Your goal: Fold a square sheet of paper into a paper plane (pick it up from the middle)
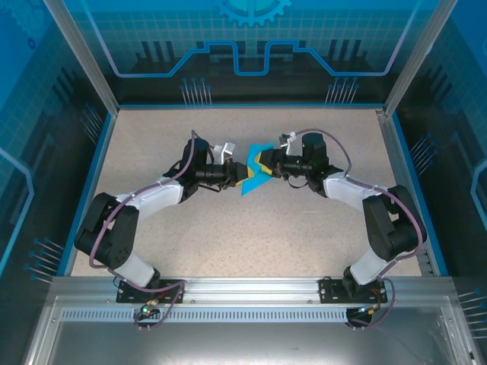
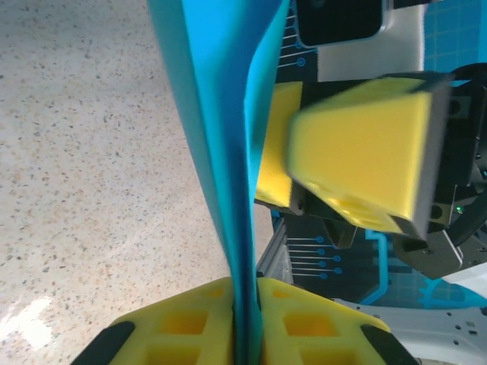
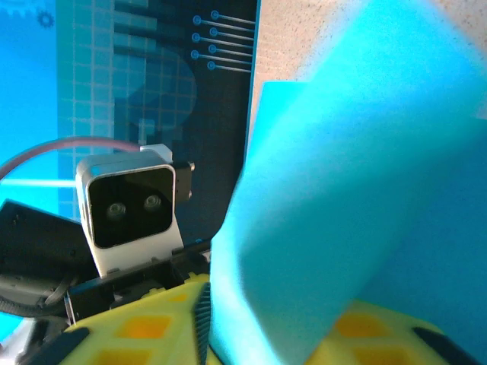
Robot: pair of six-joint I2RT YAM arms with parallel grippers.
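Top external view: we see the folded square sheet of paper (image 1: 249,185) above mid-bench (image 1: 190,228), between the left fingers (image 1: 239,177) and right fingers (image 1: 263,161); if dropped here, it could land with its creases sprung. Left wrist view: the left fingers are pressed together on the paper's edge, a narrow pinch from which we judge the sheet may pivot or slide. Right wrist view: the right fingers appear parted about the paper; should one pad drag on it, the fold could open.

Speckled beige table (image 1: 251,228), blue-rimmed, turquoise paper (image 1: 251,186) over its middle, perhaps not touching it
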